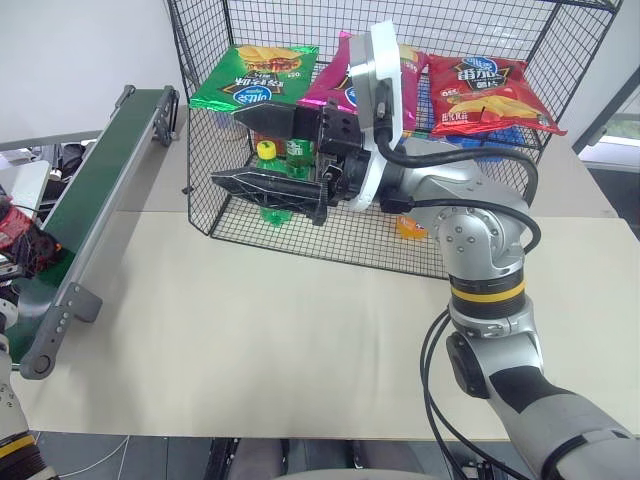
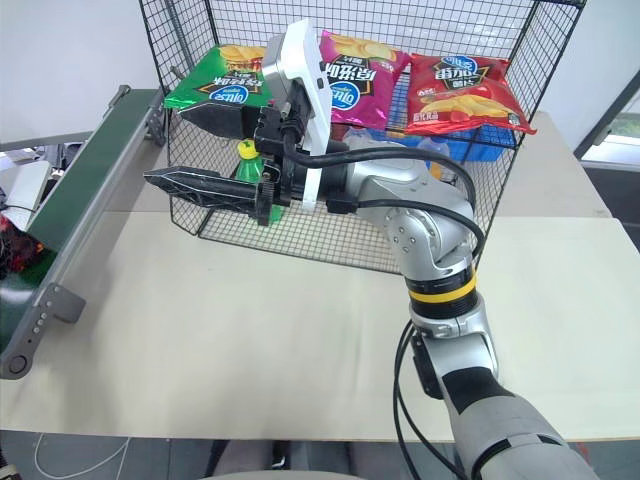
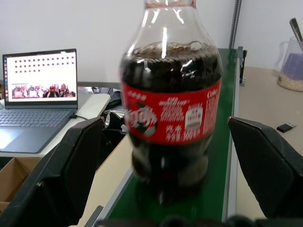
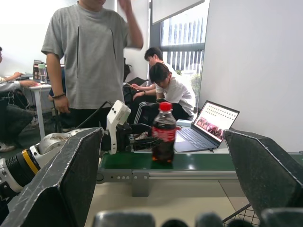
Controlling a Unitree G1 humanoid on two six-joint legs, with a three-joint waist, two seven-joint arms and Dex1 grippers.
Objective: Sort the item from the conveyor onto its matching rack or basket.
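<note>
Beige table (image 1: 250,340) carried the conveyor (image 4: 189,161); cola bottle (image 3: 170,109) stood upright on its belt, between the wide-open left gripper (image 3: 170,156) fingers, untouched. Right gripper (image 1: 262,155) gaped empty at the wire cage. Bottle looked full, heavyish, smooth and slippery; best squeezed at the labelled waist.

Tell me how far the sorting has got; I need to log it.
Early stage. Nothing of this item's sorting looks done: the cola bottle stands upright on the conveyor. In hand: the left pincer is open with the bottle between its fingers, not gripped. The right pincer is open in front of the wire cage. Left: grip, lift, carry it to the cage.
</note>
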